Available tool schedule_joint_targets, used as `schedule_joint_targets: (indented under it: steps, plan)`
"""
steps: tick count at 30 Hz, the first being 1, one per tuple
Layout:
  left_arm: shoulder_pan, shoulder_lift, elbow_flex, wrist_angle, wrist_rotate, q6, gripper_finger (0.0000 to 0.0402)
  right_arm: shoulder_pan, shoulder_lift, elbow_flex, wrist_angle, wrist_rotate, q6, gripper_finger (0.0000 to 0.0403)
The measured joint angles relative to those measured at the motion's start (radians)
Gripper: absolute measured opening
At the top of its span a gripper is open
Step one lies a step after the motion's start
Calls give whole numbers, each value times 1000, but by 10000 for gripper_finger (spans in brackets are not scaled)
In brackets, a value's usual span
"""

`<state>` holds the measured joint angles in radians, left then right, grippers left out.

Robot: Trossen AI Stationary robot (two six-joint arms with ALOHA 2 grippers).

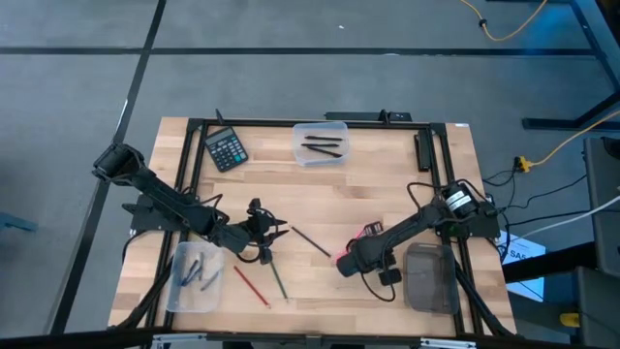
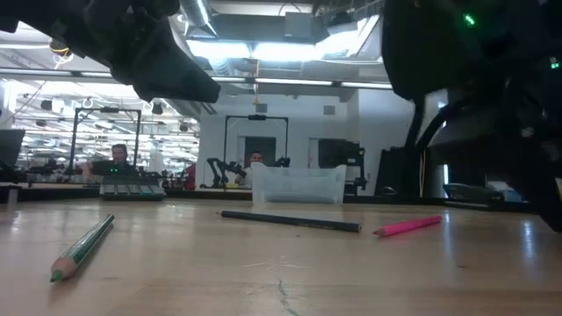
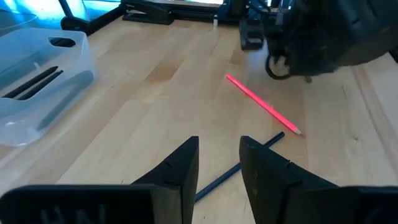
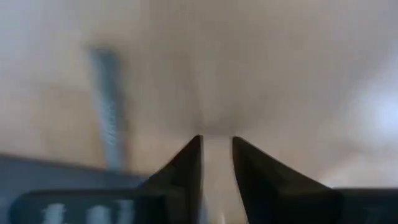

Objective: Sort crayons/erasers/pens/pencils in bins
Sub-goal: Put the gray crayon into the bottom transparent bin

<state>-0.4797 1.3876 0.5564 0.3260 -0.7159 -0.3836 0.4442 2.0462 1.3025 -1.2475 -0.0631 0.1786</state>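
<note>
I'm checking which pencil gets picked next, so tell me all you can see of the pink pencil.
The pink pencil is a thin, straight, bright pink stick with a sharpened pale tip at one end. It lies flat on the bare wooden table, right of centre, just beside the right gripper, whose fingers are low over the wood; contact cannot be judged. A dark pencil lies close by without touching it. No bin holds it.
</note>
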Motion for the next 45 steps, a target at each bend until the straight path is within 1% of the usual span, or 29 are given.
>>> schedule_joint_targets:
  steps: [3,6,8,10,14,19,22,26,30,34,37,41,45]
  plan:
    - [0,0,0,1,0,0,108,-1,-10,61,-87,24,49,89]
    - [0,0,0,2,0,0,108,20,-30,104,-171,21,204,90]
    - [0,0,0,1,0,0,108,48,-51,115,-140,18,288,90]
    - [2,0,0,0,0,1,108,82,-68,115,-119,1,314,90]
    - [5,0,0,0,0,-1,108,143,-66,113,-45,-20,304,90]
    - [2,0,0,-2,3,-1,108,169,-62,106,40,-15,315,90]
    - [3,0,0,-2,3,-4,108,170,-62,72,109,-3,310,90]
    - [3,0,0,-3,4,-6,108,165,-63,-6,201,4,272,90]
    - [6,0,0,-3,2,1,108,160,-72,-72,244,-14,263,90]
    - [24,0,0,-14,-1,1,108,159,-76,-103,270,-14,264,90]
    - [33,0,0,-23,4,0,108,159,-76,-106,292,-9,249,90]
    - [34,0,0,-45,20,-1,108,149,-75,-97,310,28,187,90]
    - [38,0,0,-97,20,5,108,117,-75,-93,306,15,125,85]
